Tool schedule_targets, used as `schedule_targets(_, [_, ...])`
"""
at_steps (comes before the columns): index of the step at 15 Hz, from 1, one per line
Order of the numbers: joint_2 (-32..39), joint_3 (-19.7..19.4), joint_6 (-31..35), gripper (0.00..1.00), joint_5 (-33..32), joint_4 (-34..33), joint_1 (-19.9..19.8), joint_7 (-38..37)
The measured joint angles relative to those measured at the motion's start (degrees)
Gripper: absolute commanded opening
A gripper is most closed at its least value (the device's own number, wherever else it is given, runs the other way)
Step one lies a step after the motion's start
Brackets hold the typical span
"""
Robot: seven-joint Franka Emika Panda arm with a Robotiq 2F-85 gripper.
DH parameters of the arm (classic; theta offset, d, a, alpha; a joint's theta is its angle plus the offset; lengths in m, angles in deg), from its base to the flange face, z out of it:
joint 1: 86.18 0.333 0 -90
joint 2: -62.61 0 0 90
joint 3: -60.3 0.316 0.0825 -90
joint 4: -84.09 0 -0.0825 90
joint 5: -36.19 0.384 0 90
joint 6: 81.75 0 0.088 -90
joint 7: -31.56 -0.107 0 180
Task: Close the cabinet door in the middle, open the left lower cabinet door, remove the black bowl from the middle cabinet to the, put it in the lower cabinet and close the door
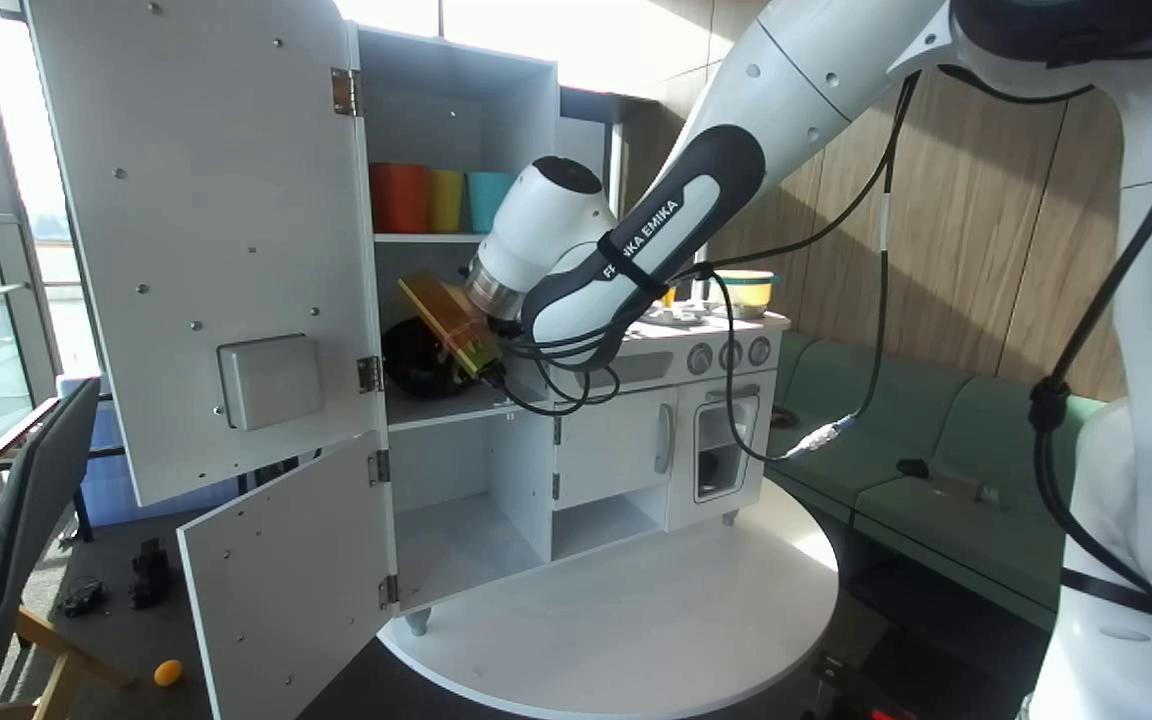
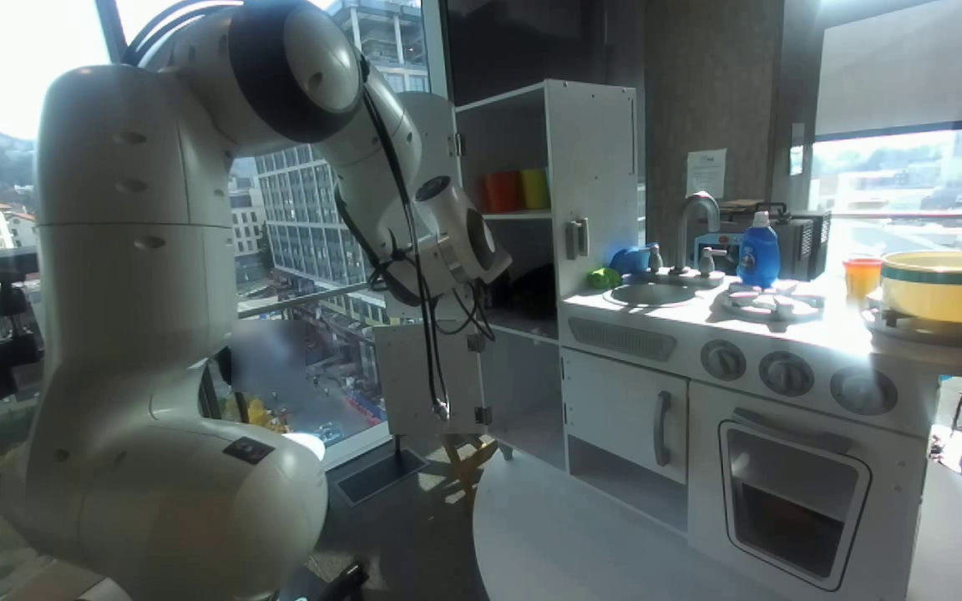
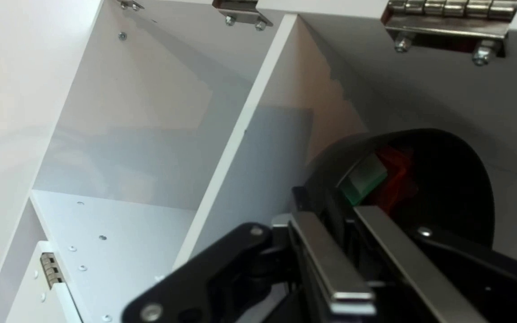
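The black bowl (image 1: 414,362) is inside the middle cabinet (image 1: 526,398), close above its floor; whether it touches is unclear. In the wrist view my gripper (image 3: 319,201) is shut on the near rim of the bowl (image 3: 451,179), one fingertip outside and one inside the wall. A green-and-white block (image 3: 365,178) and something red (image 3: 397,179) lie in the bowl. Below the shelf, the lower cabinet (image 1: 456,530) stands exposed, its left lower cabinet door (image 1: 286,570) swung wide. The cabinet door in the middle (image 1: 606,445) is closed. Both exterior views hide my fingers.
A shelf board (image 3: 236,139) divides the two compartments. Metal hinges (image 3: 447,27) line the bay's side wall. The tall door (image 1: 196,230) hangs wide at the left. Orange, yellow and blue cups (image 1: 401,198) stand on the shelf above. Loose cables (image 1: 576,400) dangle beneath my wrist.
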Motion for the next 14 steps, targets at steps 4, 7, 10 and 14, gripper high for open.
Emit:
schedule_targets(4, [-0.3, -0.1, -0.1, 0.77, 0.1, 0.0, -0.2, 0.0])
schedule_targets(7, [-0.3, -0.1, -0.4, 0.99, 0.1, -0.2, -0.2, 0.0])
schedule_targets(10, [-0.3, -0.1, -1.4, 1.00, 0.3, -0.8, -0.4, 0.0])
schedule_targets(14, [0.0, -0.1, -4.8, 1.00, 1.1, -2.2, -0.8, 0.0])
